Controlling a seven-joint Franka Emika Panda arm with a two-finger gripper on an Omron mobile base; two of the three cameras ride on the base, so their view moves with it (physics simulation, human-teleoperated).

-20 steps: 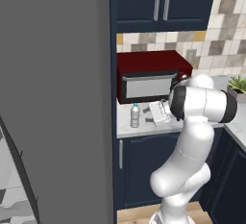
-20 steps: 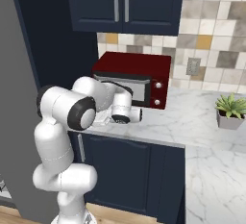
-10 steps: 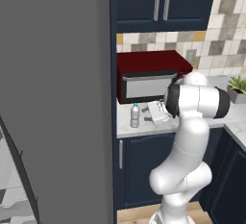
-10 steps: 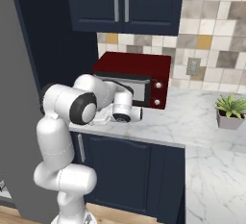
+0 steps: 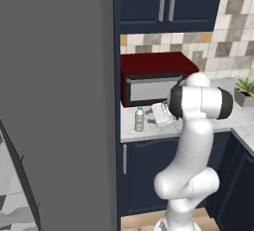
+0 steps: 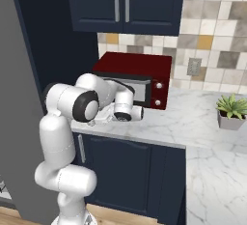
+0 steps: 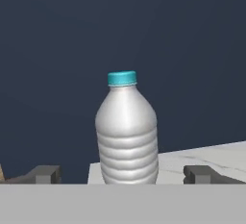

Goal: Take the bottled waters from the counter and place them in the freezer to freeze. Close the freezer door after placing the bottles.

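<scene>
Bottle-grabbing is what I am lining up: one small clear ribbed plastic bottle with a light blue cap point(image 7: 126, 131) is standing upright near the corner of the white marble-patterned counter point(image 5: 149, 132), in front of the red microwave point(image 5: 154, 75) and just beside the tall grey fridge wall point(image 5: 57, 101). I am holding the white arm's two-finger gripper point(image 7: 123, 174) level with the bottle's lower body, its jaws spread as wide as they go and gripping nothing, with the dark fingertips point(image 7: 45, 174) sitting either side of the bottle and clear of it. In the left base view the white hand point(image 5: 162, 114) is hanging just right of the bottle, not touching. I am judging the bottle light if empty and fairly heavy if full, which I cannot tell; thin plastic like this is probably giving a little under a squeeze, and the smooth shoulder looks slippery. I am reckoning the ribbed middle is the place to take hold, since the ridges should be keeping the pads from sliding, while a grip near the cap would be risking a tilt or a topple off the counter edge
</scene>
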